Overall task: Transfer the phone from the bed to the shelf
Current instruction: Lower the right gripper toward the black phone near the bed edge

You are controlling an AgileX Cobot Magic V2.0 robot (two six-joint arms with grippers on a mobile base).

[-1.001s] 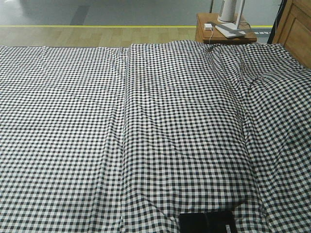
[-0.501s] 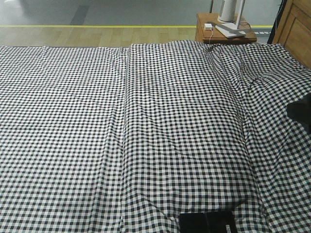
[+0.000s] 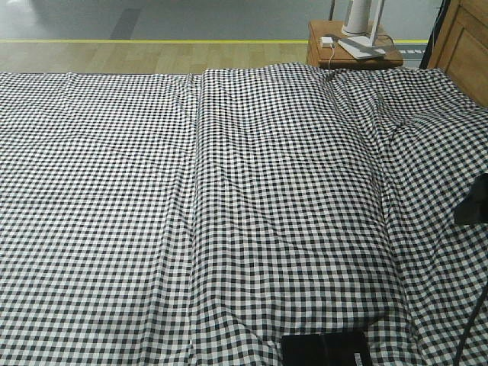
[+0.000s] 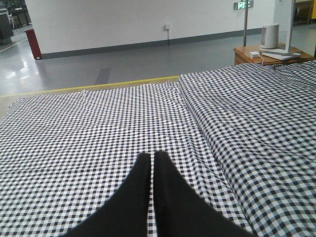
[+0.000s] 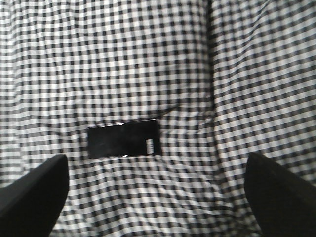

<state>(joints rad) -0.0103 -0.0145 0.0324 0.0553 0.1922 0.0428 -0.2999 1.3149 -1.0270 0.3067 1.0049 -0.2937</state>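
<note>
Seeing the phone lying flat, dark face up, on the bed, long side running left to right in the right wrist view, with a small white sticker at its right end; picking out the same phone in the front view at the very near edge, a little right of centre, partly cut off by the frame and tucked just under a fold of the checked cloth.

Noting the right gripper hanging over it with fingers spread wide at the lower corners of that view, clear of the phone and gripping nothing; catching only a dark piece of the right arm at the right edge of the front view.

Noting the left gripper held back out of the front view, pointing nearly level across the bed, fingertips pressed together, nothing between them.

Spotting a small brown bedside table beyond the far right corner, carrying a white cylinder and a small white block; making out grey floor past the far edge, marked by a yellow line.
</note>
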